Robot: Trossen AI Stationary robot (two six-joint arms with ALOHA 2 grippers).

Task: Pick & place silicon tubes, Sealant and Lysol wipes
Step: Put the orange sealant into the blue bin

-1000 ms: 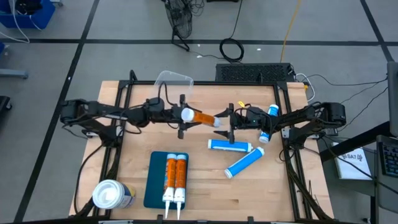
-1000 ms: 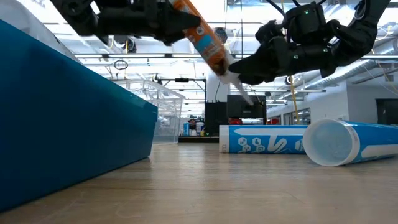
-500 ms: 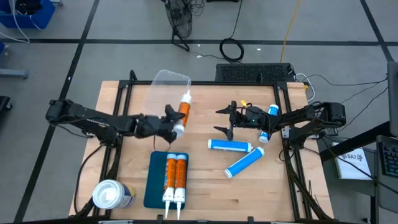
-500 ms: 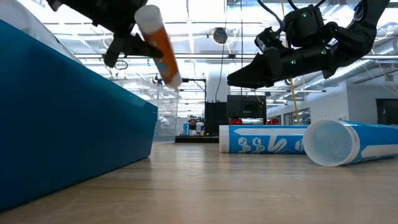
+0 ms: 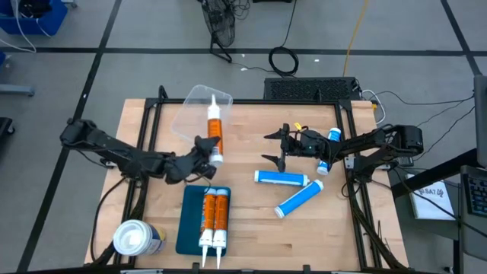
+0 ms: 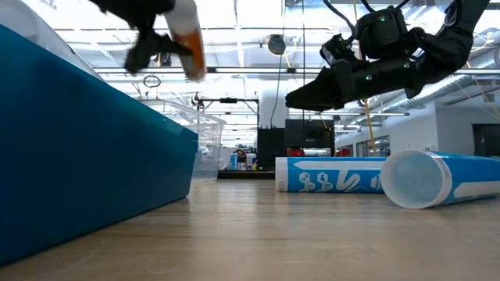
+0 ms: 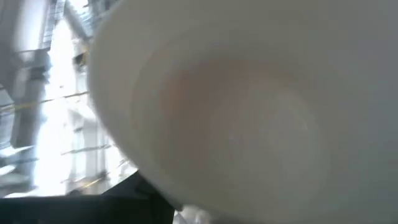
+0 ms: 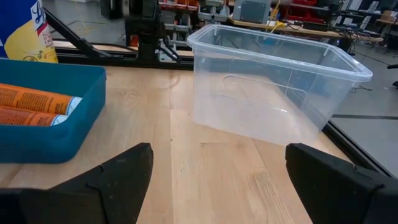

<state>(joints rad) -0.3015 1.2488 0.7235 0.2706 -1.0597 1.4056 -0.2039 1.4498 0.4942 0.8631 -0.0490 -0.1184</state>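
Since the last look, your left gripper [image 5: 205, 150] has pulled back toward the table's left side and swung the orange tube [image 5: 214, 131] round, so its nozzle now points to 12 o'clock over the clear bin [image 5: 188, 116] instead of toward the right arm. Its jaws are clamped on the tube's butt end, just beyond the blue tray [image 5: 190, 221]; in the left wrist view the tube's white base [image 7: 249, 118] fills almost everything. In the low view the tube [image 6: 187, 39] hangs high above the tray wall [image 6: 86, 156]. Your right gripper [image 5: 278, 148] has not moved: it hovers at about 3 o'clock from the tube, fingers [image 8: 118, 180] spread wide with nothing between them, the bin [image 8: 273, 87] ahead of it. Two orange tubes [image 5: 213, 217] lie side by side in the tray, nozzles past its near edge. Two blue tubes lie on the table [image 5: 251, 221], one [image 5: 281, 178] flat below the right gripper, the other [image 5: 299, 199] slanted just nearer; a third [image 5: 327, 148] lies under the right arm. Your wipes [image 5: 137, 237] stand upright at the near left corner, at 9 o'clock from the tray
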